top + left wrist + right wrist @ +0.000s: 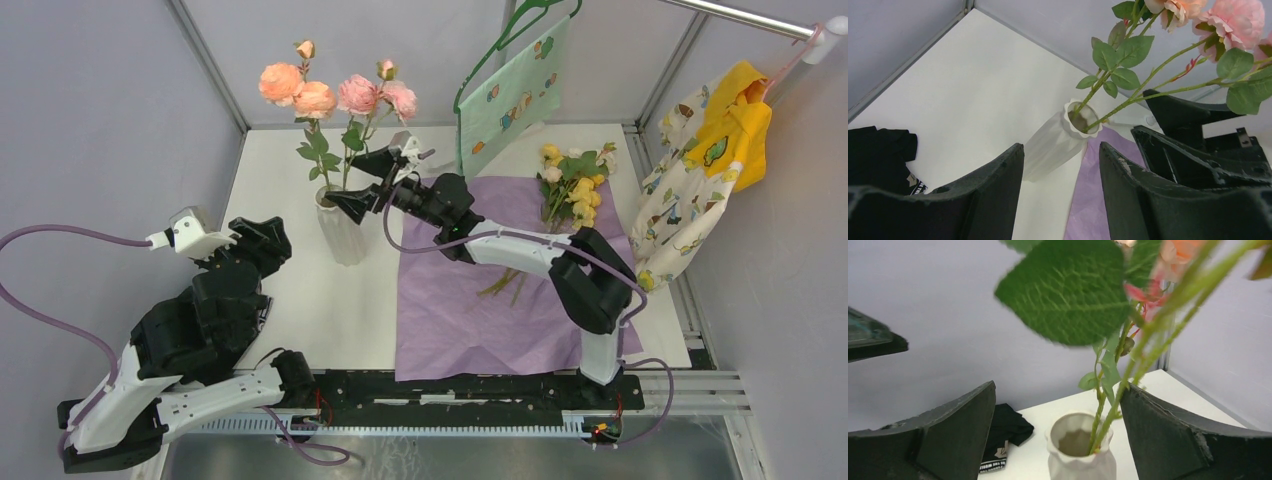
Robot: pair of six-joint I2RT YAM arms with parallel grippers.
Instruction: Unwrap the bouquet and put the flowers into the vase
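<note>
Top external: at the near edge, both arm bases sit on the rail. The left arm is folded at the near left, with the left gripper (268,240) over the bare table (300,320), near the vase but apart from it. In the left wrist view its fingers (993,190) are spread with nothing between them; the vase and the edge of the purple sheet show through the gap.

The purple wrapping paper (470,320) is unfolded and flat, right of centre, running back from the near edge. A few loose green stems (505,285) lie on it. The yellow and cream spray (572,185) lies at its far right part and is not in the vase.

The right arm reaches left across the paper. The right gripper (362,183) is beside the stems, just above the vase mouth. In the right wrist view its fingers (1173,440) are wide apart. The stems rise between them, close to the right-hand finger, but I cannot tell whether they touch.

The vase (338,232) stands upright on the table just left of the paper. Two sprays are in it, peach roses (298,90) and pink roses (378,96), which lean apart above the rim.

At the far back a mint-green cloth on a hanger (512,92) hangs. At the far right a yellow garment (735,125) and a patterned cloth (680,205) hang on the rail.
</note>
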